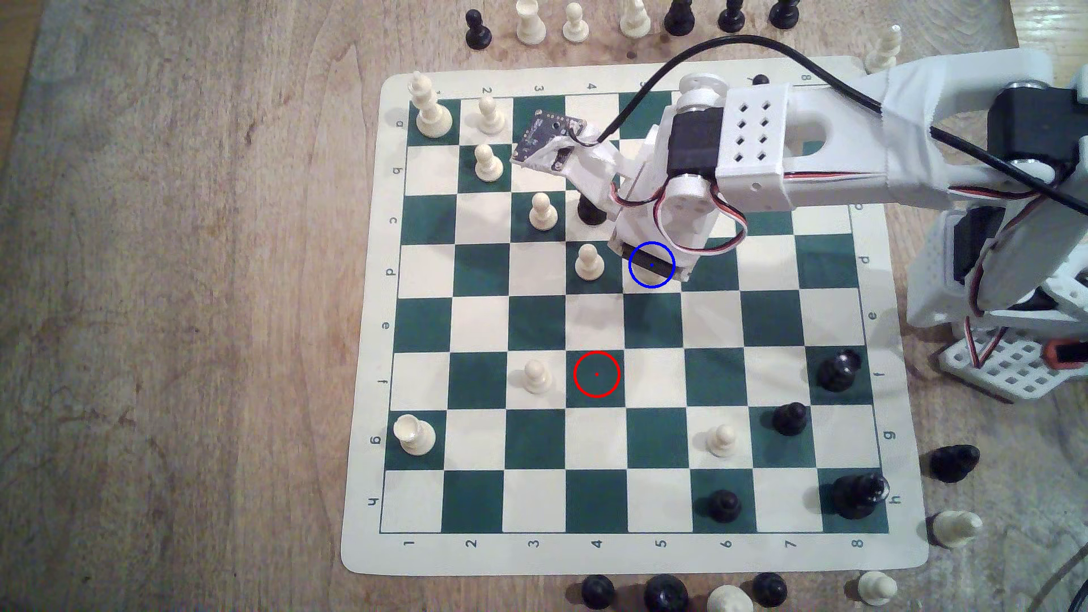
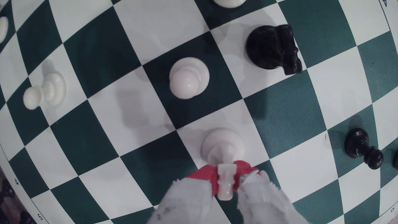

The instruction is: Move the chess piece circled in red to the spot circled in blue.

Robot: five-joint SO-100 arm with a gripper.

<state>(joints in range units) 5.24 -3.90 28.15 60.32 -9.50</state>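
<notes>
- The red-ringed square lies bare, just right of a cream pawn in the exterior view.
- The chess piece stands on a cream square, its base apparently down, its head pinched between the red-padded jaws.
- The spot sits beneath the wrist, right of another pawn.
- Judgement: light, rigid, slick plastic; the narrow head suits gripping, but it could twist.
</notes>
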